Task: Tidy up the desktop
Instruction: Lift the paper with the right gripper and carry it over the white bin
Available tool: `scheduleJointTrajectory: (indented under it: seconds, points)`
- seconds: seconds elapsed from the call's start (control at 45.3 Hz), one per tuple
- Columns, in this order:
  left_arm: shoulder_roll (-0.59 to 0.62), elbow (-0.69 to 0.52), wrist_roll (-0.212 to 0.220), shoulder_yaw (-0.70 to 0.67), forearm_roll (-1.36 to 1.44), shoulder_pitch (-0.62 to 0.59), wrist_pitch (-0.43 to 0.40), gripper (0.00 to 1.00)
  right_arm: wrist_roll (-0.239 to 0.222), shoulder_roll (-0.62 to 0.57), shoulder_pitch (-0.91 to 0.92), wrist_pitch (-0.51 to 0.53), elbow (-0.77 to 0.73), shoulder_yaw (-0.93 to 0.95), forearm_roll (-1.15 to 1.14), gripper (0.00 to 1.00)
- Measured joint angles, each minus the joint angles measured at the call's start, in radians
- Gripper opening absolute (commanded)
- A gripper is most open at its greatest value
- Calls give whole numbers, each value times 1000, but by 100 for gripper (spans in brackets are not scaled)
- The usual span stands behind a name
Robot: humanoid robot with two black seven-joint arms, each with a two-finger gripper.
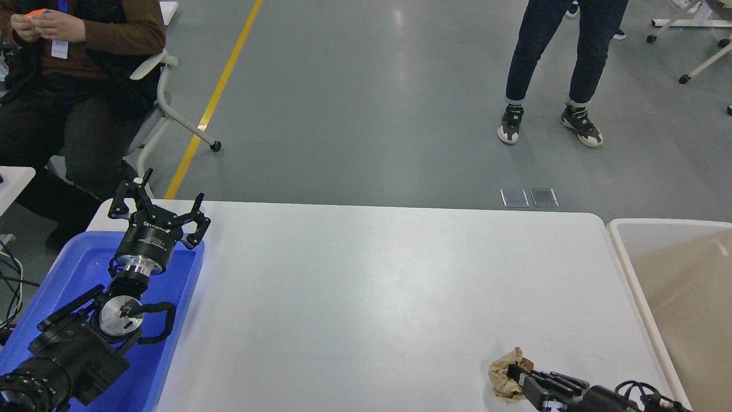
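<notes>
White desktop (366,297) fills the middle of the head view, almost bare; grey floor beyond. Nearest: right gripper (512,380) low at the bottom right edge, fingers pressed into a crumpled brown paper wad (504,375) near the desktop's front right corner; jaws look closed on the wad, though seen dark and end-on, so that is my read rather than certain; cannot tell if the wad is lifted or resting. Beige tub (675,286) sits just beside the desktop's right edge, nothing visible inside. On the left, blue tray (166,332) overlaps the desktop's left end; left arm runs over it, left gripper (157,209) above the tray's far corner, fingers spread apart, holding nothing. Farther back: seated person (74,68) at left, a second person's legs (549,63) standing at centre right, yellow floor line (214,97) between.

Step in hand, judged: moving the last piece of litter. Next move calls for swinging the wad right over the tub rim, then releasing; risk is soft paper slipping from a shallow pinch.
</notes>
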Motion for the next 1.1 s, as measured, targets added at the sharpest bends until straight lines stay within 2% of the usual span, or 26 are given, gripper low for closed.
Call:
scheduleJointTrajectory:
  seconds: [0.243, 0.376, 0.663, 0.884, 1.104]
  points:
    - [0, 0, 0, 0, 1, 0, 0, 100, 34, -244, 124, 145, 216, 31, 220, 0]
    - [0, 0, 0, 0, 1, 0, 0, 100, 39, -363, 170, 208, 298, 65, 263, 0]
    - [0, 0, 0, 0, 1, 0, -1, 100, 43, -565, 222, 353, 381, 182, 350, 0]
    - [0, 0, 0, 0, 2, 0, -1, 100, 40, -611, 247, 423, 321, 243, 407, 0]
    - [0, 0, 0, 0, 1, 0, -1, 100, 26, -537, 290, 516, 62, 255, 499, 0]
